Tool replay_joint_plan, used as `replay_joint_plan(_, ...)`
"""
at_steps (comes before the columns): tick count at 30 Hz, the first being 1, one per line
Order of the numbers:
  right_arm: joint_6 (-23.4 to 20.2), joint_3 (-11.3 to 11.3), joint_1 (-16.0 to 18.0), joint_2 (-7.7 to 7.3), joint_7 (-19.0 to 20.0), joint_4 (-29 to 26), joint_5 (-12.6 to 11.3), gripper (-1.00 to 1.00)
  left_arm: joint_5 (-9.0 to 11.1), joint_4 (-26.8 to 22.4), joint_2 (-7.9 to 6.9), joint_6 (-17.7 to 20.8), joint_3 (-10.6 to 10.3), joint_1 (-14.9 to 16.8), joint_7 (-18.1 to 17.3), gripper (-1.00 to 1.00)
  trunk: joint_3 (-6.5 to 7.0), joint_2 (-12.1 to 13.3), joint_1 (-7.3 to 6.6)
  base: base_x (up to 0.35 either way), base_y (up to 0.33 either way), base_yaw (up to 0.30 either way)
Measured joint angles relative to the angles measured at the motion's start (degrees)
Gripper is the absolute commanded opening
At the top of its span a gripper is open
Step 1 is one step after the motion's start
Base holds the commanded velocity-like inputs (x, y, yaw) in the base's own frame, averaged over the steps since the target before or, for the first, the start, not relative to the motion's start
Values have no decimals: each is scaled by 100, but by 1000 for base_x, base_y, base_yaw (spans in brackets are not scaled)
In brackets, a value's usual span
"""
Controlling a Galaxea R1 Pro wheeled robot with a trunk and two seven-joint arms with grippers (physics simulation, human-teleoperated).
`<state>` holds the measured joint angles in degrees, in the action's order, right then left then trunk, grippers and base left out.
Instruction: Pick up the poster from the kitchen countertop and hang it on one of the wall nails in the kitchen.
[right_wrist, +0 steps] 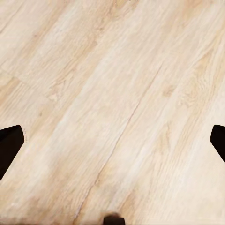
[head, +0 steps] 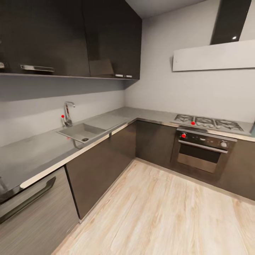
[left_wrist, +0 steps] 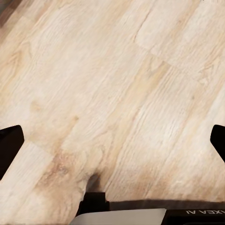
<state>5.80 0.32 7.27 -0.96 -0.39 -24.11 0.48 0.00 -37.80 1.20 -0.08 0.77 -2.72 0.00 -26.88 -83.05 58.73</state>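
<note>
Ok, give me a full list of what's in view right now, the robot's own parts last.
kitchen countertop: one, light grey, L-shaped along both walls
sink: one, grey, set in the countertop
tap: one, chrome, behind the sink
gas hob: one, dark grates, on the right-hand run
oven: one, black, below the hob
upper cabinets: dark, above the sink wall
extractor hood: one, pale with a black chimney, above the hob
floor: light wood planks
left end effector: black fingertips spread wide, over the floor
right end effector: black fingertips spread wide, over the floor
</note>
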Motion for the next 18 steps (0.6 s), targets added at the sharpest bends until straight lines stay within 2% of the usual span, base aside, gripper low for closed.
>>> replay_joint_plan(13, 0, 0, 0, 0, -2, 0, 0, 100, 0, 0, 0, 0, -1, -4, 0, 100, 0, 0, 0, 0, 0, 278)
replay_joint_plan(18, -1, 0, 0, -5, 5, -1, 0, 100, 0, 3, 0, 4, -4, -4, 0, 100, 0, 0, 0, 0, -125, 110)
